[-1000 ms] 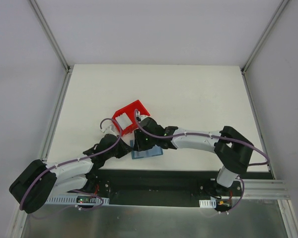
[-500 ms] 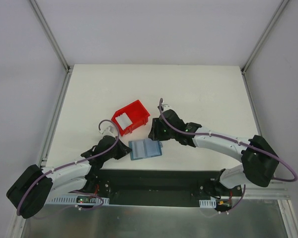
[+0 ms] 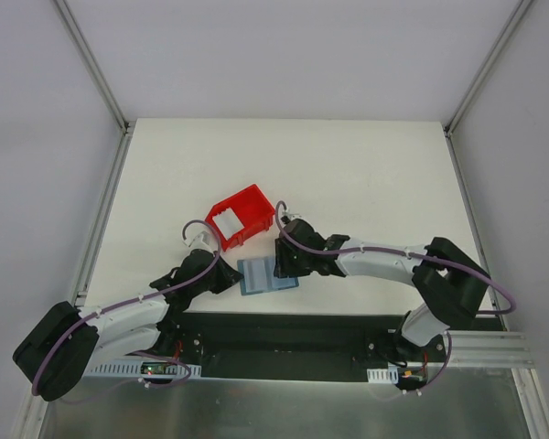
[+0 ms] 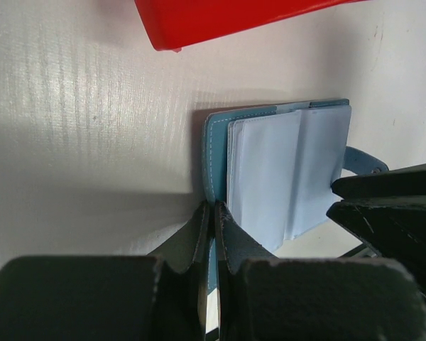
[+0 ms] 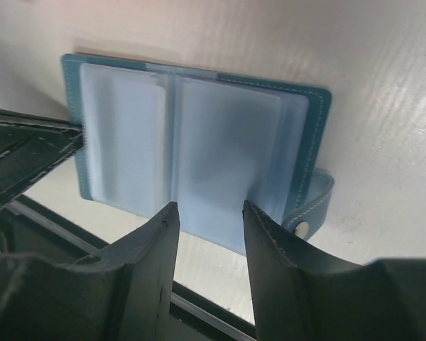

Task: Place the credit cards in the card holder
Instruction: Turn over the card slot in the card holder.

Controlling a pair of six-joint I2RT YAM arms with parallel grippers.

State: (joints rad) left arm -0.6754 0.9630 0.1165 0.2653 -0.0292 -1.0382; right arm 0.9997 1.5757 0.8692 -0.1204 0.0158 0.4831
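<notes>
Card holder (image 4: pixel 284 170) open flat, edge between tight left jaws

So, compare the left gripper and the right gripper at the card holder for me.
The left gripper has its jaws shut, pinching the teal edge of the card holder. The right gripper has its jaws apart and grips nothing. In the top view, the left gripper sits at the holder's left edge, while the right gripper sits at its right side, pointing at the clear pockets. Both are down close to the open holder.
</notes>
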